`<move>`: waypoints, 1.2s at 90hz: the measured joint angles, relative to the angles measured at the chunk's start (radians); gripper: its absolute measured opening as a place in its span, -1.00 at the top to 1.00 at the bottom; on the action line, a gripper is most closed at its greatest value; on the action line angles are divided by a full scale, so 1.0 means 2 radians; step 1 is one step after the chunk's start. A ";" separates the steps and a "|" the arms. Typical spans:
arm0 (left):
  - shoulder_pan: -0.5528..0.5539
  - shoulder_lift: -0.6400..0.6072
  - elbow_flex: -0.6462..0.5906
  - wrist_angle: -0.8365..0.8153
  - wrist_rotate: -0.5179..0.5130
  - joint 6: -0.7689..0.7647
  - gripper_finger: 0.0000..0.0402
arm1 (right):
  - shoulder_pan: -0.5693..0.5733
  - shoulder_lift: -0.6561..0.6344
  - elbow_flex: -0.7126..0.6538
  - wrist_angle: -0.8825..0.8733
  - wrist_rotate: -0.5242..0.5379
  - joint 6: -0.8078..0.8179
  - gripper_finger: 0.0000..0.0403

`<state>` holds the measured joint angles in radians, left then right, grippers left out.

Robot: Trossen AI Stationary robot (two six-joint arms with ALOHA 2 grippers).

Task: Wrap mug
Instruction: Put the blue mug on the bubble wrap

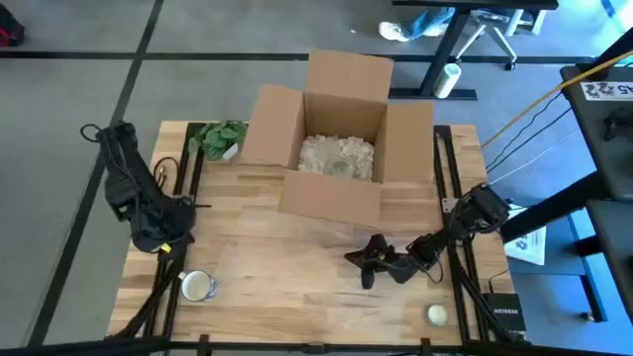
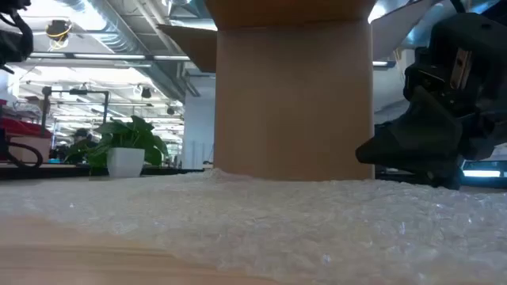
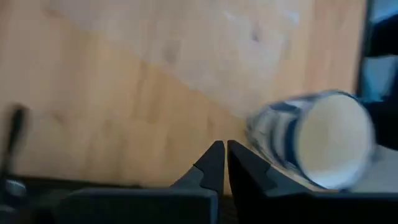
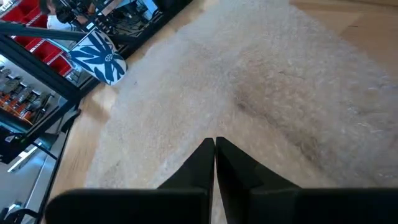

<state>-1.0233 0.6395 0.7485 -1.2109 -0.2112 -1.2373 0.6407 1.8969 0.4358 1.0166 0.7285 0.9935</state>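
Mug: a blue-and-white patterned mug [image 1: 198, 286] stands upright near the front left corner of the worktop [image 1: 257, 193], its white inside facing the left wrist camera [image 3: 323, 148].
Bubble wrap: a clear sheet of bubble wrap [image 1: 297, 262] lies flat on the middle of the worktop, in front of the box; it fills the foreground of the low view [image 2: 261, 214].
Left claw: the left claw [image 1: 168, 247] sits just beside the mug, not touching it, with its fingers [image 3: 211, 165] pressed together on nothing.
Right claw: the right claw [image 1: 364, 261] is low over the right part of the bubble wrap, its fingers [image 4: 208, 158] clenched together with nothing between them.
Box: an open cardboard box [image 1: 331, 138] holding pale packing filler stands at the back of the worktop.
Plant: a small potted plant [image 1: 220, 138] stands just left of the box.
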 joint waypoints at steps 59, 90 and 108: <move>0.029 0.072 0.001 0.057 0.069 0.000 0.71 | 0.000 0.001 0.000 0.028 -0.008 -0.005 1.00; 0.047 0.119 0.001 0.120 0.104 0.026 0.71 | 0.000 0.001 0.000 0.041 -0.017 -0.006 1.00; 0.047 0.127 0.001 0.142 0.104 0.028 0.71 | 0.000 0.001 0.001 0.041 -0.021 -0.015 1.00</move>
<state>-0.9283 0.8936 0.7498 -0.9270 -0.0029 -1.1812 0.6411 1.8988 0.4374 1.0988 0.6872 0.9639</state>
